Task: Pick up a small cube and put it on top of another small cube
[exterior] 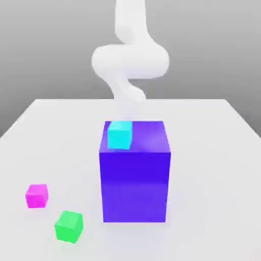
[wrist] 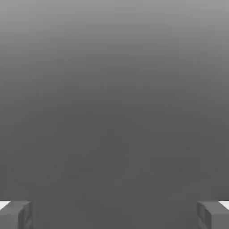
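The small magenta-pink cube (exterior: 37,196) rests on the white table (exterior: 214,153) near the front, at the exterior view's left. A green small cube (exterior: 69,226) lies close beside it, a little nearer the front. A cyan small cube (exterior: 120,134) sits on the top face of the big blue-violet block (exterior: 135,178), at its left corner. The white arm (exterior: 130,58) rises behind the block, far from the magenta cube. In the hand view my gripper (wrist: 114,215) is open, its fingertips (wrist: 15,214) wide apart, with only grey background between them and no cube in sight.
The big blue-violet block stands tall in the middle of the table, between the arm and the two front cubes. The table's edges run along the exterior view's left and right sides.
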